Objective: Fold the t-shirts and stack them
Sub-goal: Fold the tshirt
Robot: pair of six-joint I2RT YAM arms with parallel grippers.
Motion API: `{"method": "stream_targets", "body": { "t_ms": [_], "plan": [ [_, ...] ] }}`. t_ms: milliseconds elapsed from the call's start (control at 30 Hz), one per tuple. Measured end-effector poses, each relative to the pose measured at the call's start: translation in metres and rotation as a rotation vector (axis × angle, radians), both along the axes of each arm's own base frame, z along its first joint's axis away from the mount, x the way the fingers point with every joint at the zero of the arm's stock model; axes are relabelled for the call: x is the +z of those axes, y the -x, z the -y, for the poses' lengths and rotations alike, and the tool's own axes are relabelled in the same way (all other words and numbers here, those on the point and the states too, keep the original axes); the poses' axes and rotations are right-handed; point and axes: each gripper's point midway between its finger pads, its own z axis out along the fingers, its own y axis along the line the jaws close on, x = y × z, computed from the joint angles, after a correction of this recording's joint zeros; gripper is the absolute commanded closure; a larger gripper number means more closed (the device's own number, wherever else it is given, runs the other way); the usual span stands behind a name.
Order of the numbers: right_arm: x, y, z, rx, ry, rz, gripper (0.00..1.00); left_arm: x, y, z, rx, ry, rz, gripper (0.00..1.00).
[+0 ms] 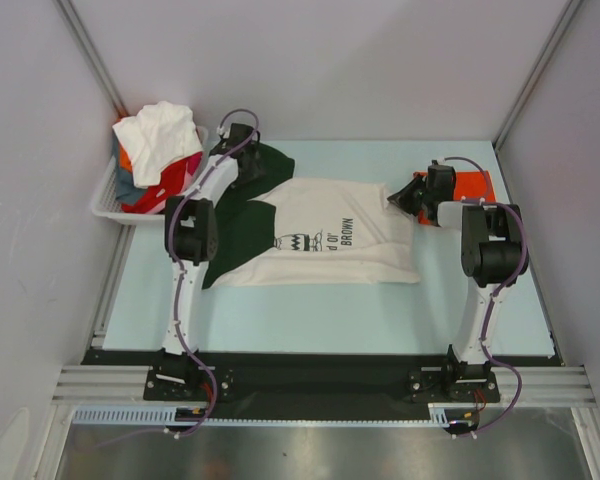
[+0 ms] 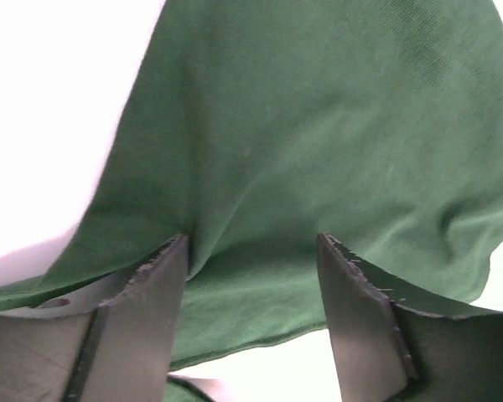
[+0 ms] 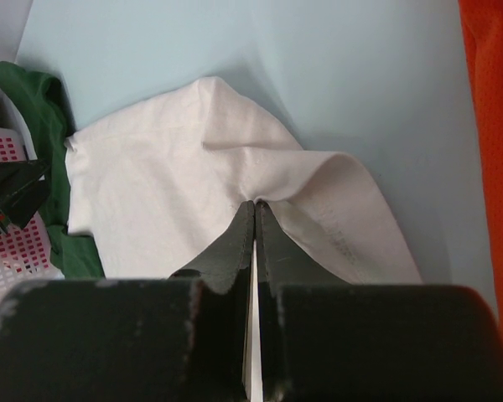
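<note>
One cream t-shirt point(image 1: 330, 235), print point(image 1: 315, 241) unclear | left fingers point(image 2: 147, 318) apart astride green sleeve point(image 2: 318, 126) | right fingers point(image 3: 230, 243) clamped on it

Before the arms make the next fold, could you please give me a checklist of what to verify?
1. Right gripper shut on the cream shirt, at its edge: ok.
2. Left gripper gripping the green sleeve: cannot tell; jaws apart, cloth between them.
3. Cream shirt partly folded, print up: ok.
4. Orange-red shirt clear of the cream shirt: ok; bare table shows between them.

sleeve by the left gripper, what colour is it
Dark green; the sleeve shows best in the left wrist view.
</note>
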Motion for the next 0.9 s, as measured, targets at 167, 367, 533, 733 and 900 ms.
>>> {"method": "stream_targets", "body": {
  "t_ms": [167,367,533,733,900],
  "plan": [
    [0.0,0.0,0.001,0.001,-0.003,0.001,1.0,-0.003,0.007,-0.006,-0.005,-0.035,-0.022,0.57],
    [0.001,0.0,0.003,-0.002,-0.005,0.002,1.0,-0.006,0.011,-0.018,0.006,-0.05,-0.045,0.85],
    [0.002,0.0,0.004,0.0,-0.007,0.004,1.0,-0.006,0.012,-0.022,0.007,-0.043,-0.052,1.0],
    [0.002,0.0,0.003,0.002,-0.008,0.002,1.0,-0.004,0.016,-0.023,0.006,-0.041,-0.053,1.0],
    [0.0,0.003,0.004,0.004,-0.002,-0.013,1.0,-0.004,0.041,-0.027,0.006,-0.048,-0.089,1.0]
  ]
}}
